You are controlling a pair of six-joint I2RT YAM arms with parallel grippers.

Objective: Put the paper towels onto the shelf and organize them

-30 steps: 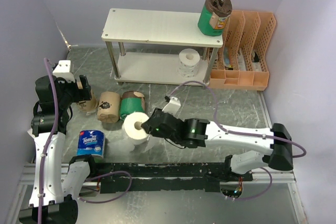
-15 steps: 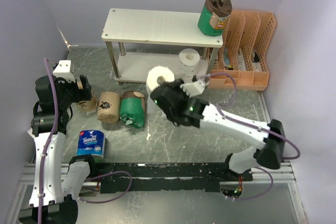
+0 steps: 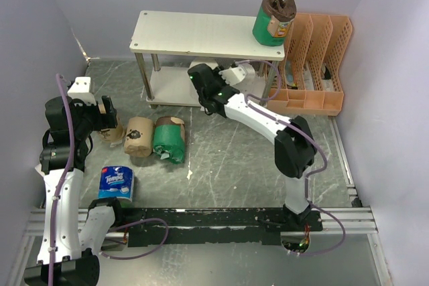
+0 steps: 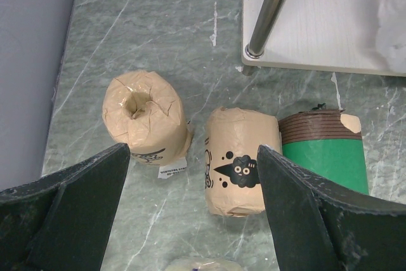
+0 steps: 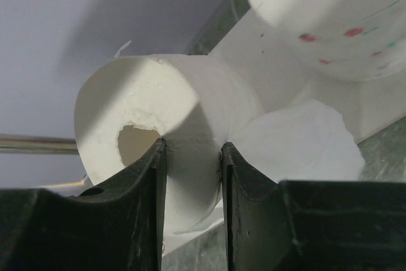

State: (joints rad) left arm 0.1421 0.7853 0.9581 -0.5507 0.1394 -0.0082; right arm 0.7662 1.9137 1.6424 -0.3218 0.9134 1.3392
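While the right pincer [image 5: 191, 146] clamps a bare white roll [image 5: 184, 106] by its wall, one finger inside the core, that roll is at the front edge of the shelf [image 3: 201, 31]'s lower board, near a second white roll [image 5: 317, 17]; the left pincer [image 4: 190, 153] gapes wide and empty above two tan rolls [image 4: 143, 115]; bare tabletop [image 3: 228, 159] lies open before the shelf.

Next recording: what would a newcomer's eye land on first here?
The right arm stretched to the shelf, its jaws pinching the wall of a bare white roll at the lower tier. Next, the green-wrapped roll on the top board's right end, and two tan-wrapped rolls on the table below the left arm's open jaws.
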